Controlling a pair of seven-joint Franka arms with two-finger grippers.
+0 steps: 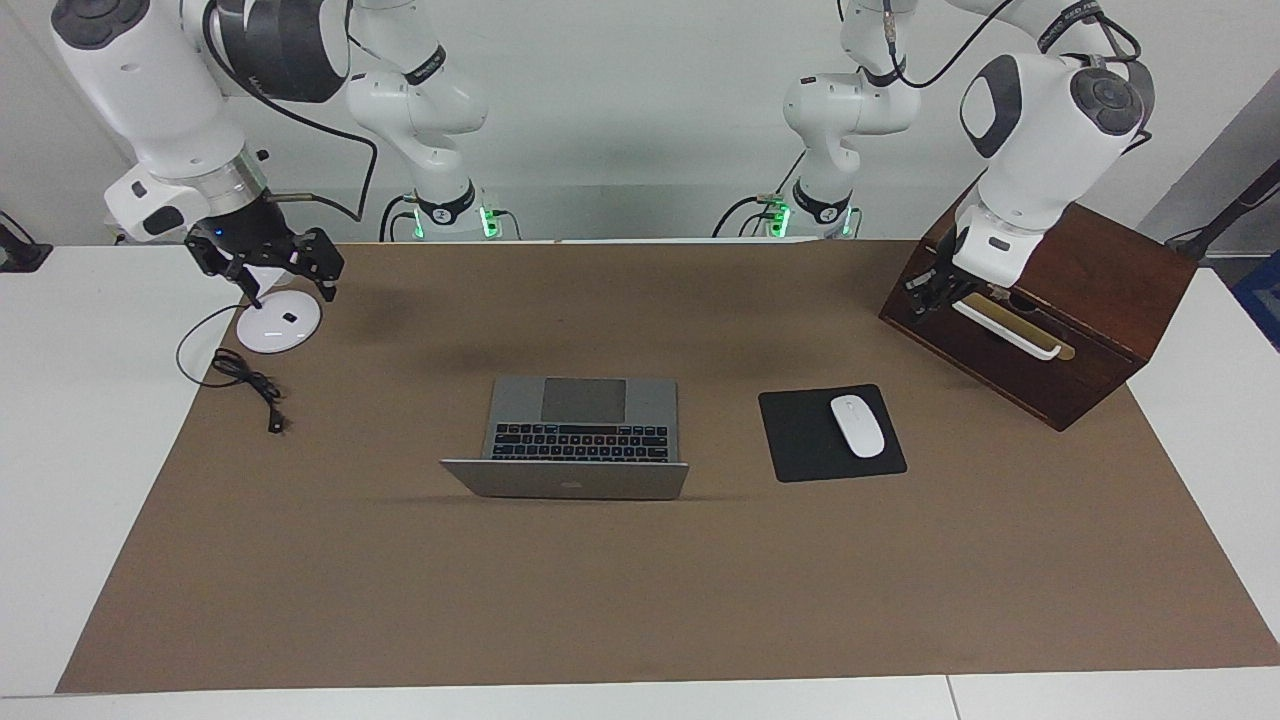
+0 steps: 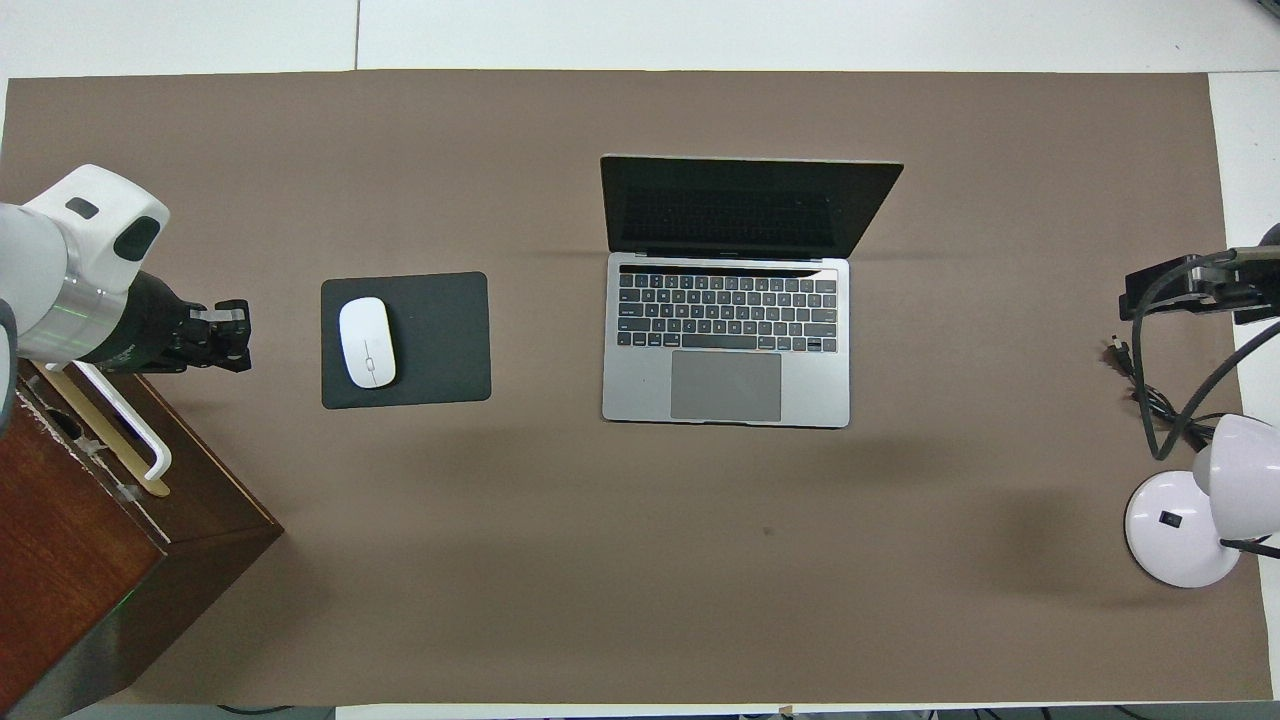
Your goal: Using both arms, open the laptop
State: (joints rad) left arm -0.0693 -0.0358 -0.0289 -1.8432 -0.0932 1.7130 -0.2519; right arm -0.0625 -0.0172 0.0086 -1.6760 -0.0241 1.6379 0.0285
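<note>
The silver-grey laptop (image 1: 580,440) (image 2: 726,340) sits open in the middle of the brown mat, with its lid raised, its screen dark, and its keyboard and trackpad facing the robots. Neither gripper touches it. My left gripper (image 1: 925,297) (image 2: 235,335) is shut and empty. It hangs in front of the wooden box toward the left arm's end, off the mouse pad. My right gripper (image 1: 292,295) hangs open and empty near the black cable at the right arm's end.
A black mouse pad (image 1: 810,445) (image 2: 440,340) carries a white mouse (image 1: 858,425) (image 2: 367,342) beside the laptop. A dark wooden box (image 1: 1090,320) (image 2: 90,540) with a white handle stands at the left arm's end. A white lamp base (image 1: 278,322) (image 2: 1180,530) and black cable (image 1: 250,385) lie at the right arm's end.
</note>
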